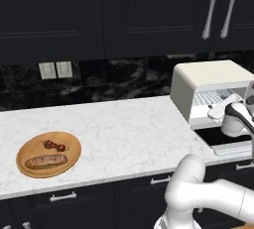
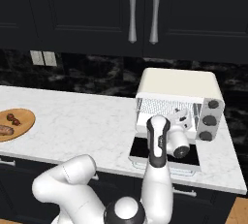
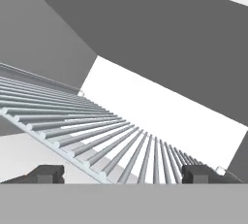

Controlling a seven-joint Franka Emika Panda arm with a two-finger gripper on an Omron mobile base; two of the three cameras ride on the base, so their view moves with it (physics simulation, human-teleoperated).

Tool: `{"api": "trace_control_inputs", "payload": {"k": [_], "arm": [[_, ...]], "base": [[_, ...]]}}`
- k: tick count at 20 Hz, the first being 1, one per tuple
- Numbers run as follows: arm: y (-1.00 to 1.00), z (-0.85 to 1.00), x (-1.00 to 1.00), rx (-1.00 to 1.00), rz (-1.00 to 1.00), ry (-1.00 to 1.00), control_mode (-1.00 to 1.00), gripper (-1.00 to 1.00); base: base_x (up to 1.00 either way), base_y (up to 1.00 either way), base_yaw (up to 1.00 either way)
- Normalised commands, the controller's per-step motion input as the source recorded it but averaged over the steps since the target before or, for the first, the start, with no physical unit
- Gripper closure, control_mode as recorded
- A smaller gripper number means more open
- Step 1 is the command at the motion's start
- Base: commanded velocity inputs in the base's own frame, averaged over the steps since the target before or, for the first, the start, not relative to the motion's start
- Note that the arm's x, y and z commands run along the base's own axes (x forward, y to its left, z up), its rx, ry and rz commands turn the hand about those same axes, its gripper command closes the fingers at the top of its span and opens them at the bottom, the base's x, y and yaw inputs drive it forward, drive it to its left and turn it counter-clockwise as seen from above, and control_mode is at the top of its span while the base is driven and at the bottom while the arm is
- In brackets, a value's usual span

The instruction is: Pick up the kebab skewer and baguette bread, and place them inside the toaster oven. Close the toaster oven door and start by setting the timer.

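The cream toaster oven stands at the counter's right end. Its dark glass door lies folded down flat, open. My gripper hovers at the oven's mouth, open and empty, its tips just above the front of the wire rack. Far to the left, a wooden plate holds the kebab skewer and, in front of it, the baguette bread.
Three dark knobs run down the oven's right front. White marble counter stretches between plate and oven. Wall outlets sit on the dark backsplash, black upper cabinets with silver handles hang above, and drawers lie below.
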Motion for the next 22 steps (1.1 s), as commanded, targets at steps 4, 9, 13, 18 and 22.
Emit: {"api": "trace_control_inputs", "payload": {"k": [4, 9, 13, 18, 22], "arm": [[0.00, 0.00, 0.06, 0.00, -0.01, 0.00, -1.00, 1.00], [0.00, 0.03, -0.01, 0.00, 0.00, 0.00, -1.00, 1.00], [-0.02, 0.13, -0.29, 0.00, 0.00, 0.00, -1.00, 1.00], [-0.06, 0.13, -0.62, 0.00, 0.00, 0.01, -1.00, 1.00], [-0.14, 0.13, -0.80, 0.00, 0.00, 0.05, -1.00, 1.00]], "base": [[0.00, 0.00, 0.00], [0.00, 0.00, 0.00], [0.00, 0.00, 0.00], [0.00, 0.00, 0.00], [0.00, 0.00, 0.00]]}}
